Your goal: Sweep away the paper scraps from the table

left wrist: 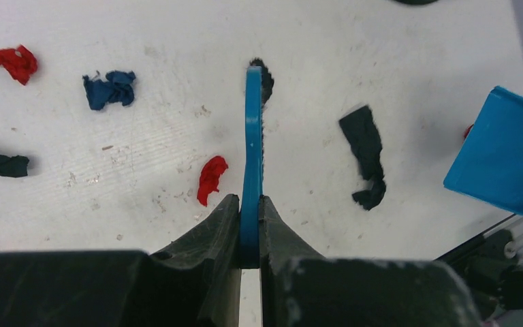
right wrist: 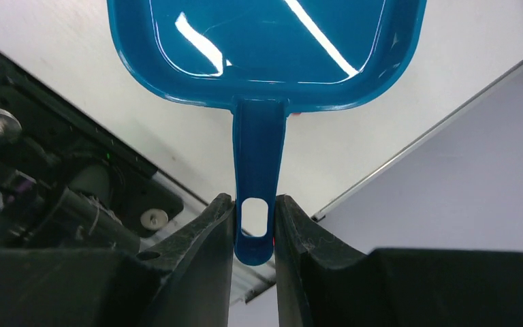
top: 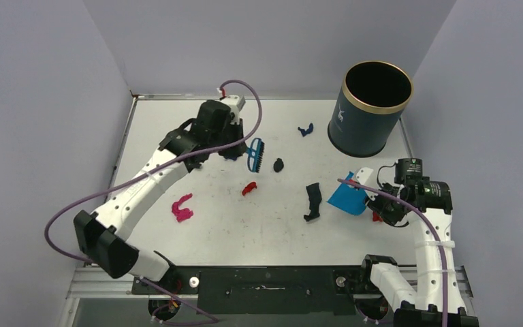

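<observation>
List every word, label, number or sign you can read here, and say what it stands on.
No text is legible.
Bin: pale logo low on its side, too small to read.
Right arm: small greenish sticker near the wrist, too blurred to read.

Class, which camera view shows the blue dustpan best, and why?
The right wrist view: the dustpan fills the upper frame, its handle pinched in the right gripper. The top external view shows only a small blue patch beside the right arm; the left wrist view catches only part of it at its right edge.
</observation>
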Robot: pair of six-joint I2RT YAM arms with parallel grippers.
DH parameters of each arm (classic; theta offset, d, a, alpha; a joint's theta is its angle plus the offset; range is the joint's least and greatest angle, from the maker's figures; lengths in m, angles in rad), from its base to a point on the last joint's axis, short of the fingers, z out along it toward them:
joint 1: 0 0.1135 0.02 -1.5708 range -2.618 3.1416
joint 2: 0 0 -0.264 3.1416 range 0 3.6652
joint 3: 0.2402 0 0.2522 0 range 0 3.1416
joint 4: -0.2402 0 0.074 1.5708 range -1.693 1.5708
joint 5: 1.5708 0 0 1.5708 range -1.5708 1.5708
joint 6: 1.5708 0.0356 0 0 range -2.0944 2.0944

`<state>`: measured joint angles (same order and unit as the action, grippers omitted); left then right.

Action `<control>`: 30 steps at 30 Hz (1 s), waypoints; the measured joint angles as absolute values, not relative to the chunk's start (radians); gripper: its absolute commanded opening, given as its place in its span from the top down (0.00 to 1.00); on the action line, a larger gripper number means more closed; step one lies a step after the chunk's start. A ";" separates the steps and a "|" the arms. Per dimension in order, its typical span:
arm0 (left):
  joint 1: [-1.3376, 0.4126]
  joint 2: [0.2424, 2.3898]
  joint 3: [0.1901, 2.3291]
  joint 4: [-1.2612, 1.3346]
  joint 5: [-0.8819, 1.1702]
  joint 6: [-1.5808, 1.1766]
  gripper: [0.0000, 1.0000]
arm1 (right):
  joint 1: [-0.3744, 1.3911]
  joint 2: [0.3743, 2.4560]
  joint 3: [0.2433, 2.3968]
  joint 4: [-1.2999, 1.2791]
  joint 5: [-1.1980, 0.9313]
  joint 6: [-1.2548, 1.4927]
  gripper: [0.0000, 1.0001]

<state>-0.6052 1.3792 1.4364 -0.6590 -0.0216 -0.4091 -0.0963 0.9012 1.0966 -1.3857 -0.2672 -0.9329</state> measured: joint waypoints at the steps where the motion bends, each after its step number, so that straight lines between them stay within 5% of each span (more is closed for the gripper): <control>1: -0.617 1.419 1.467 -0.692 -0.017 -0.396 1.00 | -0.096 0.902 1.068 -1.390 -0.241 -0.952 0.95; 15: -0.811 1.924 1.934 -1.028 0.060 -0.340 1.00 | -0.089 0.911 0.878 -1.404 -0.056 -1.149 0.95; 30: -0.837 2.185 2.119 -1.078 0.018 -0.414 1.00 | -0.019 1.069 0.874 -1.324 -0.066 -1.137 0.95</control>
